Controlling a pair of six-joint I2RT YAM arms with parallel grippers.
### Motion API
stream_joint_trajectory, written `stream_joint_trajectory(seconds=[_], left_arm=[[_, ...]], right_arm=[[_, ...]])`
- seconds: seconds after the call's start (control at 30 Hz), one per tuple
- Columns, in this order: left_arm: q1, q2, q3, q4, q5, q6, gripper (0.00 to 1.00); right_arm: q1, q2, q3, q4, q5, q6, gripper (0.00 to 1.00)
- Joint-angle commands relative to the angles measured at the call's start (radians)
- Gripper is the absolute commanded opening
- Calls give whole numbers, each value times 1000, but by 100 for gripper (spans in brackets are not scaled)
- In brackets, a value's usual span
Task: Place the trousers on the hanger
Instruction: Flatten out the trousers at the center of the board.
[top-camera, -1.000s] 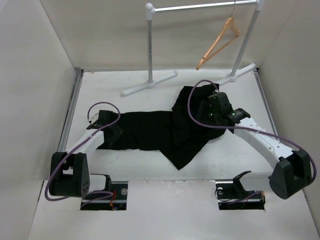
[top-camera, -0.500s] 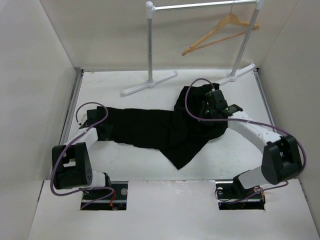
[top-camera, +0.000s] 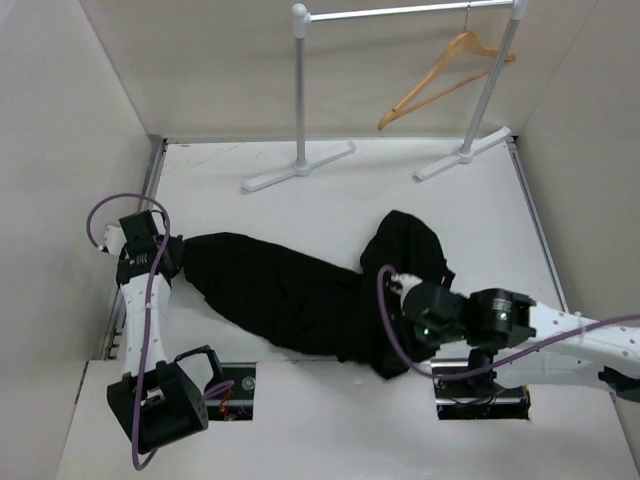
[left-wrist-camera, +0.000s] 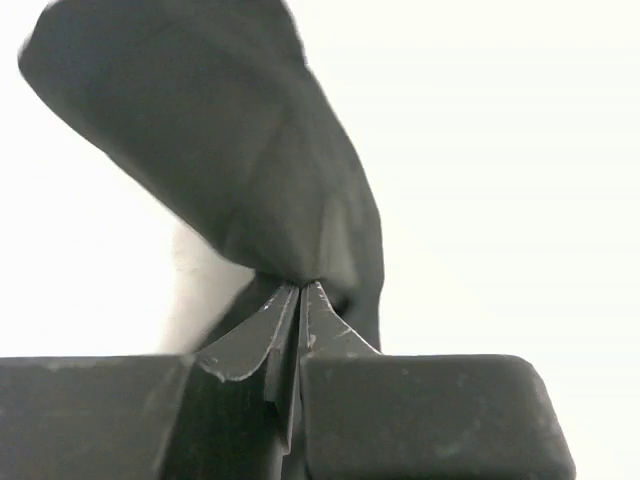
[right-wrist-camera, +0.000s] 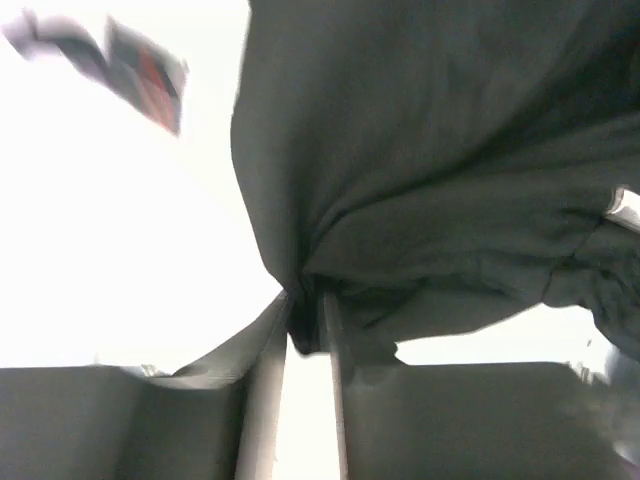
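Note:
The black trousers (top-camera: 290, 295) lie stretched slantwise across the table, from the left side to a bunched heap at the right. My left gripper (top-camera: 172, 262) is shut on their left end; the left wrist view shows the jaws pinched tight on a fold of the trousers (left-wrist-camera: 230, 150). My right gripper (top-camera: 402, 330) is up off the table by the near edge, its jaws closed on a gathered fold of the trousers (right-wrist-camera: 430, 150), which hang above its fingers (right-wrist-camera: 262, 350). The wooden hanger (top-camera: 440, 80) hangs tilted from the rail at the far right, apart from both grippers.
The grey clothes rail (top-camera: 400, 12) stands at the back on two posts, with white feet (top-camera: 298, 166) resting on the table. White walls close in the left and right sides. The two arm bases sit in cut-outs (top-camera: 225, 385) at the near edge.
Both arms have pulled back: the left one to the far left, the right one to the near edge. The trousers were dragged nearer and stretched out. The hanger has swung on the rail.

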Motion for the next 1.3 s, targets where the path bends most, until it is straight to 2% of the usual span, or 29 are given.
stream_joint_trajectory(seconds=[0.0, 0.03, 0.07, 0.1, 0.17, 0.2, 0.27, 0.33, 0.4, 0.47, 0.6, 0.7, 0.83, 0.97, 1.1, 1.27], left_arm=[[12, -26, 83, -77, -14, -24, 1], [13, -35, 96, -88, -20, -22, 1], [15, -39, 99, -93, -21, -22, 2], [19, -43, 102, -102, -24, -22, 2], [21, -49, 99, -120, -31, -22, 5], [21, -54, 97, -128, -37, -22, 8], [19, -66, 96, -129, -54, -10, 20], [-5, -77, 106, -129, -57, 27, 32], [-42, -94, 108, -145, -80, 73, 38], [-62, -109, 91, -166, -127, 105, 43], [-131, -120, 47, -179, -159, 136, 45], [-284, -82, 56, -151, -135, 128, 45], [-516, 44, 123, -111, -95, 122, 49], [-694, 196, 208, -38, -6, 122, 52], [-816, 371, 300, 27, 74, 125, 53], [-919, 512, 375, 50, 124, 145, 52]], right_arm=[[144, -23, -99, -221, -37, 208, 46], [129, -62, -102, -239, -2, 220, 60], [85, -105, -87, -253, 43, 222, 68], [14, -141, -69, -256, 75, 211, 72], [-177, -191, -61, -230, 95, 170, 72], [-274, -209, -78, -212, 88, 152, 68], [-446, -223, -134, -181, 69, 115, 61], [-541, -235, -206, -172, 86, 102, 60], [-589, -258, -257, -164, 153, 95, 64], [-624, -261, -288, -149, 187, 96, 65], [-681, -150, -299, 29, 173, 47, 67], [-722, -19, -264, 138, 184, -22, 68], [-776, 110, -231, 174, 226, -100, 68], [-781, 104, -197, 128, 343, -123, 68], [-798, 142, -121, 132, 367, -183, 70], [-718, 307, 78, 179, 300, -324, 83]])
